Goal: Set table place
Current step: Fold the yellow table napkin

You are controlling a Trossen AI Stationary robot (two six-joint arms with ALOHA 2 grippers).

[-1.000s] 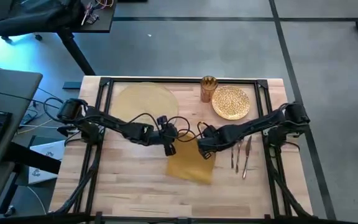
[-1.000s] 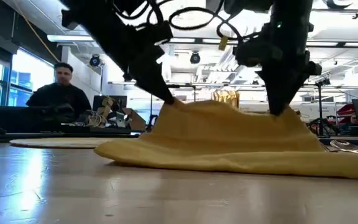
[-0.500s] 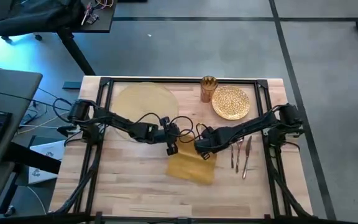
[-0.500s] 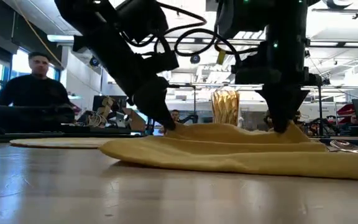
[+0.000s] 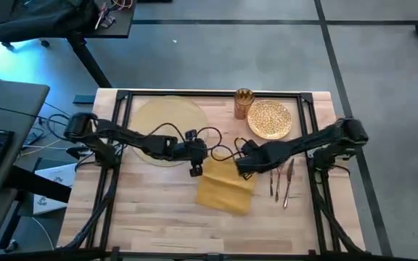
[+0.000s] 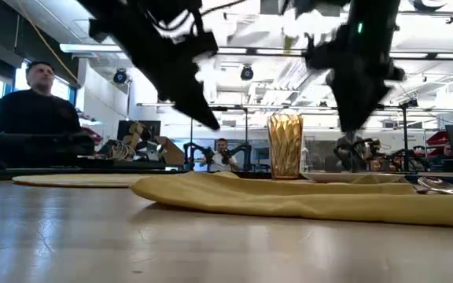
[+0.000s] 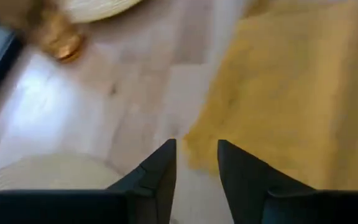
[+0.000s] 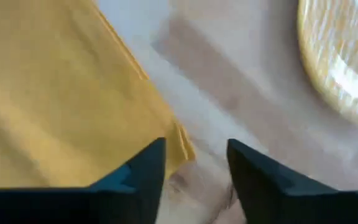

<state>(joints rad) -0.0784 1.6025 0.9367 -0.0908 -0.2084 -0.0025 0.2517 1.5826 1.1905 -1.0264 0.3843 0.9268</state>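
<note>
A mustard-yellow napkin (image 5: 225,185) lies flat on the table (image 5: 151,210), near the middle. My left gripper (image 5: 197,158) hovers open just above the napkin's far left corner (image 7: 197,140). Over the far right corner (image 8: 178,144) my right gripper (image 5: 242,161) hangs open too. In the low view both grippers (image 6: 211,122) (image 6: 351,130) stand clear above the cloth (image 6: 305,198). The round tan woven place (image 5: 167,122) lies flat at the far left. A gold plate (image 5: 270,119) and a gold cup (image 5: 243,103) stand at the far right.
Cutlery (image 5: 281,181) lies to the right of the napkin. The black frame (image 5: 216,93) runs along the table's edges. A person (image 6: 34,106) sits beyond the table's far left side. Bare wood (image 5: 158,217) lies toward the near edge.
Both grippers lowered the napkin's raised far edge, let go of it and rose clear, drifting slightly toward the far edge. The far edge, held up in two peaks a second ago, now lies flat on the table; the napkin's near part stayed put.
</note>
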